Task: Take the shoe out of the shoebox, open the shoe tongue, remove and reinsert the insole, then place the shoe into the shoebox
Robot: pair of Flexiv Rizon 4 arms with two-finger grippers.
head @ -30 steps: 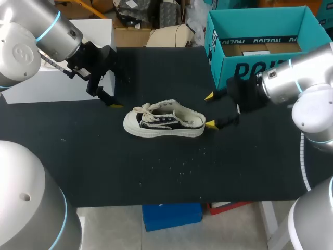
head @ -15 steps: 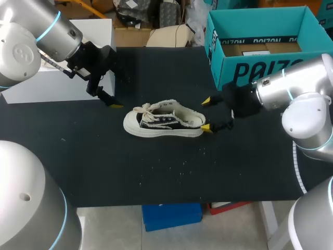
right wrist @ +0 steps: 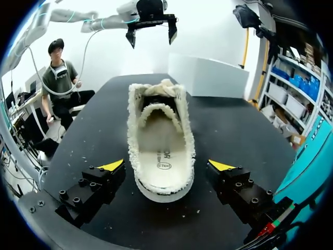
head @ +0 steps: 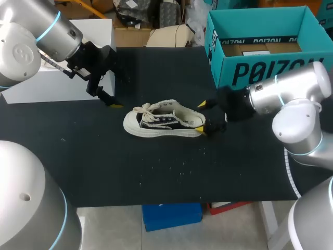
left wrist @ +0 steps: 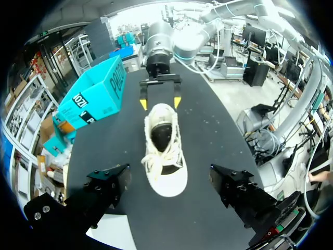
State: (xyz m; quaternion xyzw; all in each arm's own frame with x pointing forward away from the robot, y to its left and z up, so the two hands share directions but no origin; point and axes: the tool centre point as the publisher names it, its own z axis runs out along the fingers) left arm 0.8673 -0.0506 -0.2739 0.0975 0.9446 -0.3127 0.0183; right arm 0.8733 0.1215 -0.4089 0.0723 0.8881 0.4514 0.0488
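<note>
Black-and-white shoe [head: 164,123] is seen upright on the dark table [head: 156,177], outside the teal shoebox [head: 225,58]; its heel is flanked, untouched, by the wide-spread right gripper [head: 200,116]. Left gripper [head: 106,98] is held spread near the toe.

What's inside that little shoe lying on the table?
A pale insole lines the shoe, with a small printed mark at its back end and fuzzy trim around the opening. The toe end is hidden under the tongue.
</note>
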